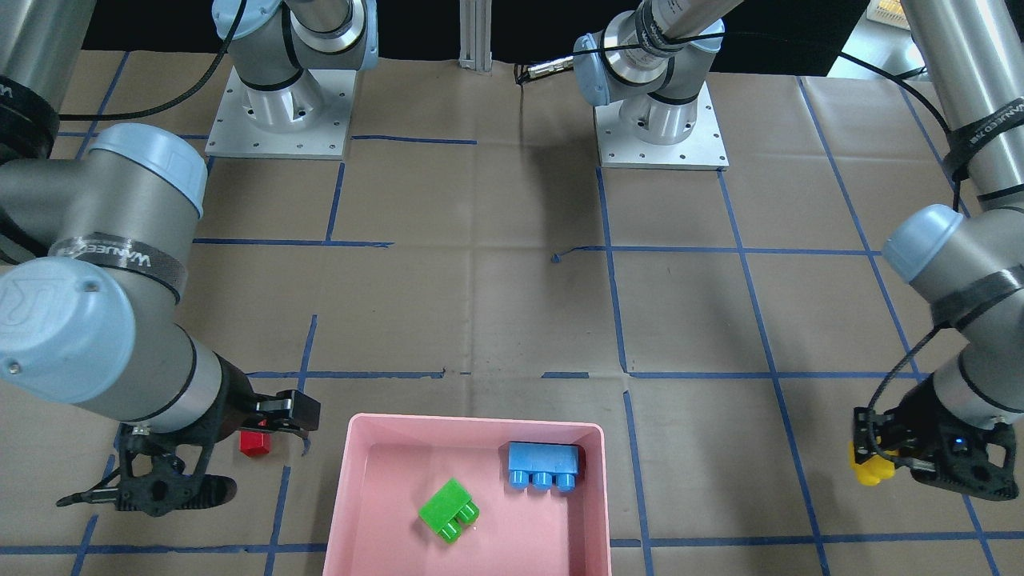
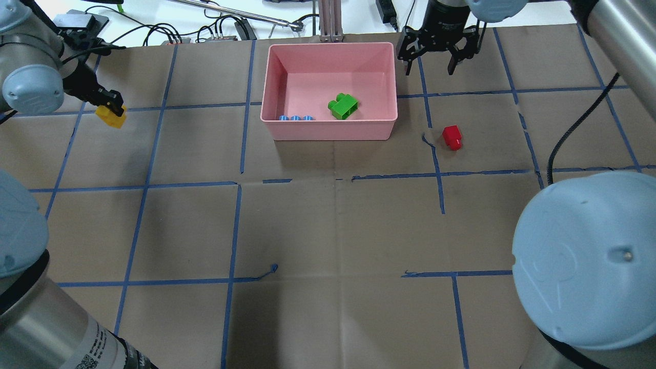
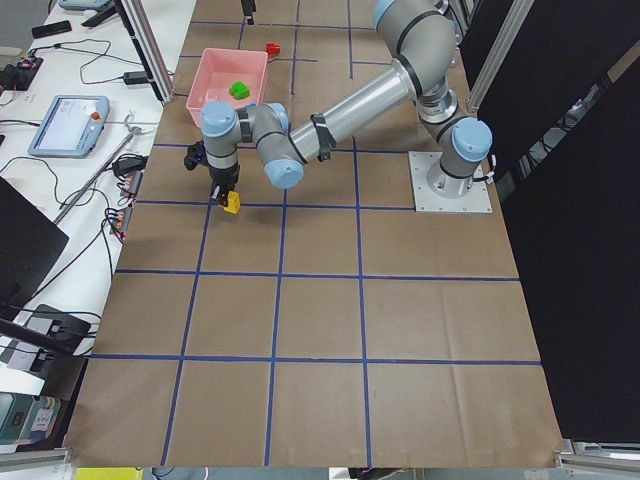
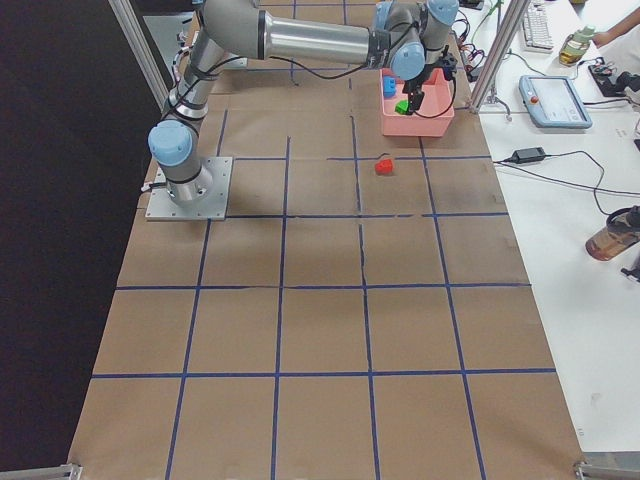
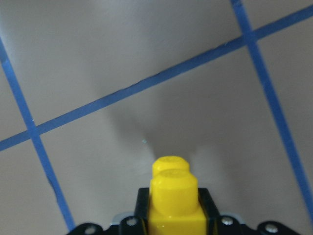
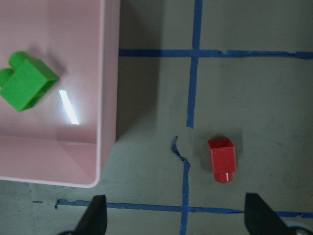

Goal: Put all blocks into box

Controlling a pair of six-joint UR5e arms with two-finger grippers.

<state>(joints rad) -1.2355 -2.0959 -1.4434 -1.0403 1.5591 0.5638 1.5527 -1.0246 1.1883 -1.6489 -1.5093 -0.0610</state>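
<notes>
The left tool (image 2: 110,105) is shut tight on the yellow block (image 2: 114,116). It holds the block up off the surface (image 2: 328,230), far out to the left of the box (image 2: 328,45). In the left wrist view, the two yellow bumps point away from the tool, and the brown paper and blue tape lines below look blurry.

The right tool (image 2: 429,64) is wide open and holds nothing. It hangs in the air by the near right corner of the box, with its two fingers (image 6: 95,218) spread well apart. In its own camera, the red block (image 6: 222,159) shows between the two fingers, down on the surface.

The red block is not in the box. It lies on its side on the brown paper, to the right of the box and apart from it, just beside a blue tape line. Its one bump points toward the robot.

Two blocks are in the pink box. The green block (image 2: 343,106) lies near the middle of the box floor, tipped on its side with its two bumps pointing sideways. The blue block (image 1: 544,466) lies against the wall nearest the robot, toward the robot's left end of that wall. Its three bumps point into the box. The green and blue blocks do not touch each other.
</notes>
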